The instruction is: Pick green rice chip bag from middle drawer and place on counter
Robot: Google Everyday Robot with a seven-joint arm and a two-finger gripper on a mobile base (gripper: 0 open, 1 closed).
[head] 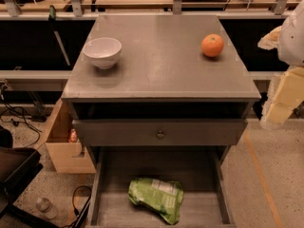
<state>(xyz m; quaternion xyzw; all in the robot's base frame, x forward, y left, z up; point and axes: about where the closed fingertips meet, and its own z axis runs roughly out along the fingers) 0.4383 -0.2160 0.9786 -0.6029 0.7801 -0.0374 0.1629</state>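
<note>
lying crumpled on the plank floor of the middle drawer [204,208], pulled out at the bottom of the view: the green rice chip bag [156,198], light green with a white label patch facing up. sits about mid-width, clear of both low side walls.

above it, a closed drawer front [118,133] with a small round knob [160,135], and over that a dark open slot under the top slab.

on the counter [161,65], two things well apart: a white bowl [102,52] upright by the left edge, about midway front to back, an orange [212,45] near the right edge, also about midway. slab matte grey, slightly worn.

at the right edge of the view, beside the cabinet and level with the span from the counter's front edge to the closed drawer front: the gripper [280,101], pale yellowish, hanging below a white arm section [293,32]. well apart from the bag, off to its upper right. partly cut off by the edge, fingers parted.

on the floor left of the cabinet, a light wooden box [66,146], black cables [19,118] and a small clear bottle [45,206].
</note>
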